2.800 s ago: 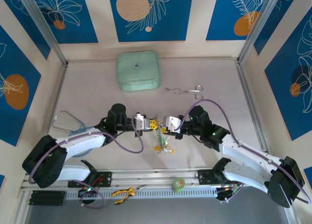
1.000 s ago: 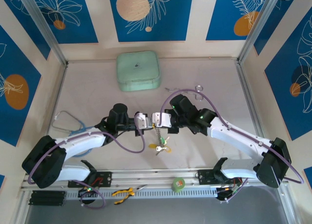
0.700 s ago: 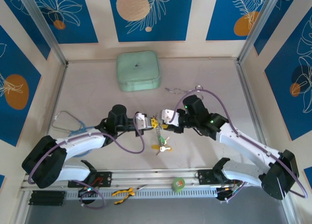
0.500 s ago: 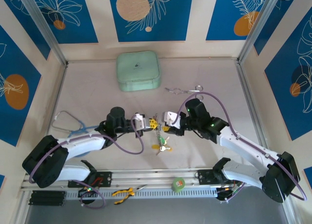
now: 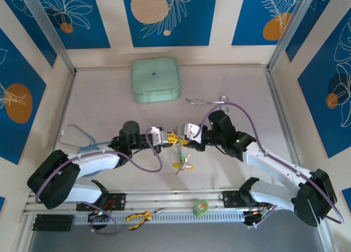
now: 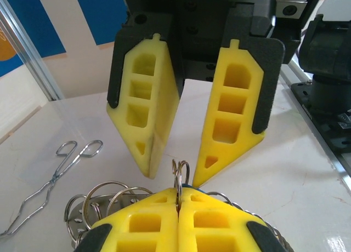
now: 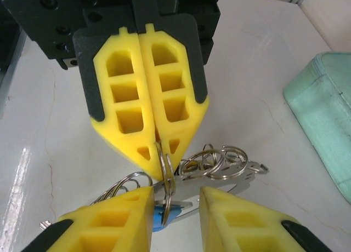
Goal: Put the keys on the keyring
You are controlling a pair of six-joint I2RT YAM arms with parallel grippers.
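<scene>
The table (image 5: 109,109) is pale and smooth, with blue flower walls round it. In the middle of it the two arms meet nose to nose.

The left gripper (image 7: 159,153) has its yellow fingers pressed tight together. They pinch the thin edge of the keyring (image 6: 179,172). The keys (image 5: 181,161) trail from it in a bunch, and one blue tag (image 7: 163,215) peeks out. The right gripper (image 6: 174,176) has its fingers apart, one on each side of the ring, and it holds nothing.

I think this is the part where the right gripper comes to take hold of the ring or a key. Next it should close gently on the right bit, while the left one holds the ring steady.

The little rings are all bunched up, so it is hard to tell which is which. The wrist views cut off the bottom of the bunch. I cannot tell if the bunch hangs or lies on the table, or how many keys are on.
</scene>
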